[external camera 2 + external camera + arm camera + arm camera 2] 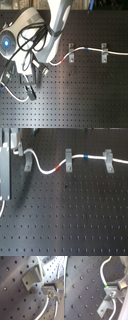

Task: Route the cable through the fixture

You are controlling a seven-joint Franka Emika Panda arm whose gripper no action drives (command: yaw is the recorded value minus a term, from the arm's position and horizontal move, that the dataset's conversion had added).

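The gripper (pixel 19 149) is clamped on the cable (pixel 47 170) at the board's (pixel 65 218) back-left corner in the first exterior view, just beside a clip (pixel 28 162). The cable runs on through two more clips (pixel 68 159) along the back edge.

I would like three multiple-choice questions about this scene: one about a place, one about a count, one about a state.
1. In the first exterior view, the red band on the cable lies: A) at the right edge B) just left of the middle fixture C) at the lower edge.
2. Grey fixtures in view: A) two B) three C) five.
3. The cable left of the red band is: A) taut B) cut C) sagging.
Answers: B, it sits beside that fixture; B, the left fixture, middle fixture and right fixture stand in a row; C, it dips.
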